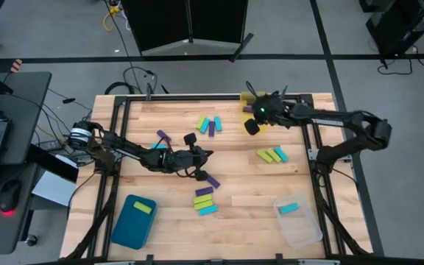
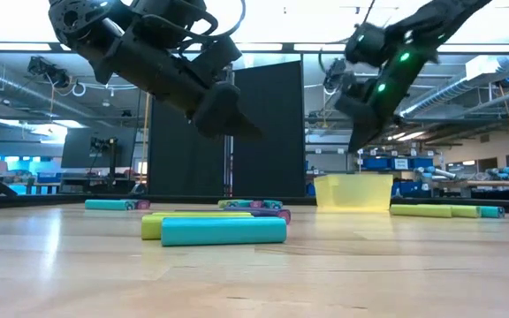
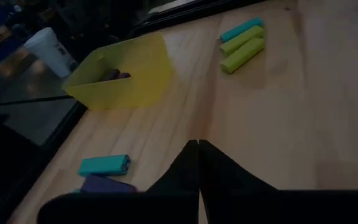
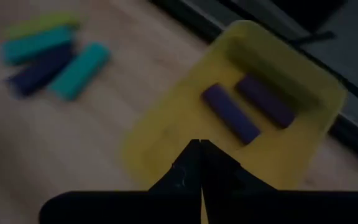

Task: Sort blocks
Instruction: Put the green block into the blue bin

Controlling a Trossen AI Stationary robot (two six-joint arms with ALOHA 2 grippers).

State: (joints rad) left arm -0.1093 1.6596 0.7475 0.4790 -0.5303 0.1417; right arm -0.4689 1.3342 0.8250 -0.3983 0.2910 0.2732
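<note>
**Purple sorting, right arm moving over the yellow bin**

Two purple blocks [image 4: 232, 114] are lying in the yellow bin [image 4: 166, 134] just under my right gripper [image 4: 199, 163], whose fingers are closed on nothing. The left gripper [image 3: 197, 163], closed too, is hanging mid-table. I'm worrying the loose purple block [image 1: 211, 180] just beside it gets swept aside if it drops off-centre.
</note>
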